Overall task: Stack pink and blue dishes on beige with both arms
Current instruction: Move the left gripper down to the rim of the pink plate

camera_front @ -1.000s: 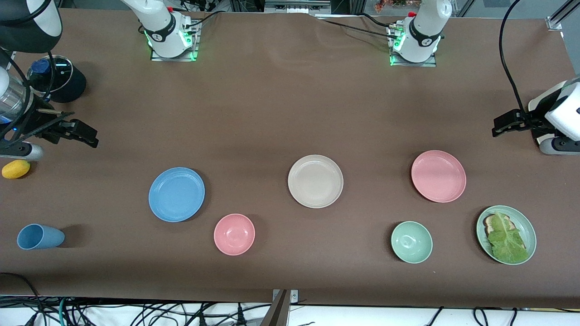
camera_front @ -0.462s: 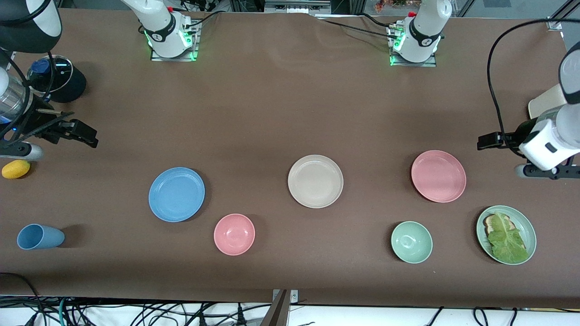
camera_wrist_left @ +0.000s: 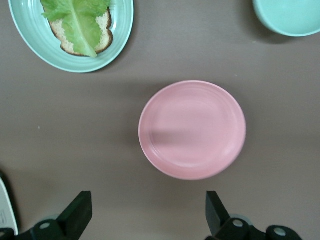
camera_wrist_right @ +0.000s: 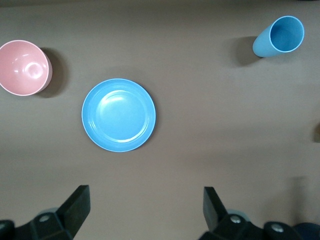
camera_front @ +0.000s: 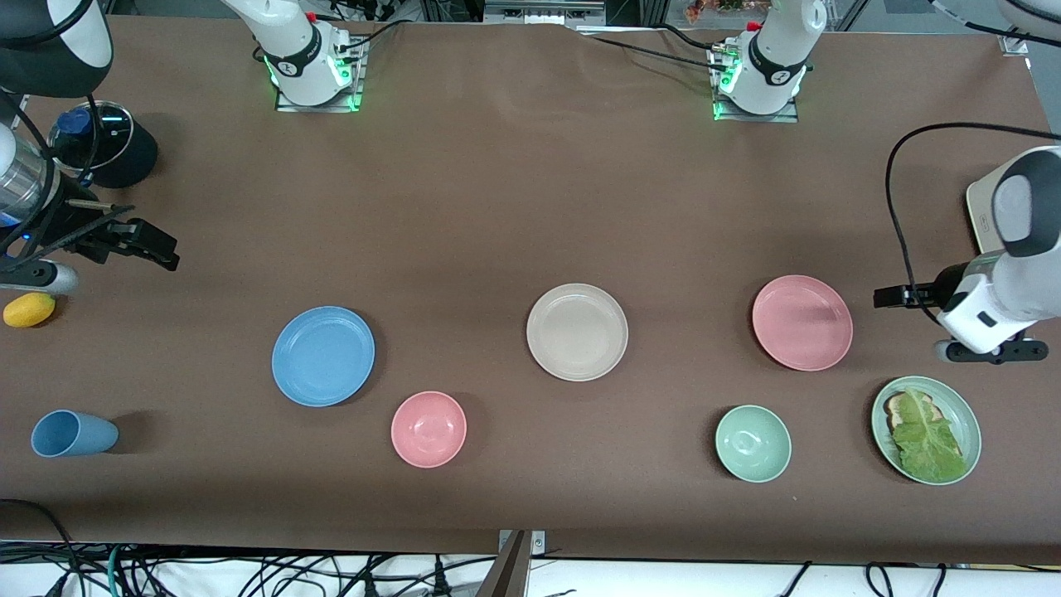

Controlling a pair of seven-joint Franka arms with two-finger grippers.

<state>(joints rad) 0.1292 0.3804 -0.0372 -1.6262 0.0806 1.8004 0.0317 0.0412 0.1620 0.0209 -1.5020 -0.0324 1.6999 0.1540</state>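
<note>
The left gripper (camera_front: 889, 296) has swung in from the left arm's end of the table and now hangs just beside the pink plate (camera_front: 801, 322), its fingers spread wide and holding nothing, as the left wrist view shows with the pink plate (camera_wrist_left: 192, 130) lying ahead of the two open fingertips (camera_wrist_left: 78, 210). A second ago that gripper sat higher in the front view, well apart from the plate; half a second ago it had already dropped closer, and it is still coming down, which reads as the approach to a first pick. The right gripper (camera_front: 157, 245) has not moved across the three frames and waits, released and empty, toward the right arm's end of the table, well apart from the blue plate (camera_front: 323, 356); its wrist camera looks down on the blue plate (camera_wrist_right: 119, 114). No dish has shifted: the beige plate (camera_front: 577, 332) sits bare between the two coloured plates, the pink one toward the left arm's end of it, the blue one toward the right arm's end and slightly nearer the front camera. Stacking has not yet begun.
</note>
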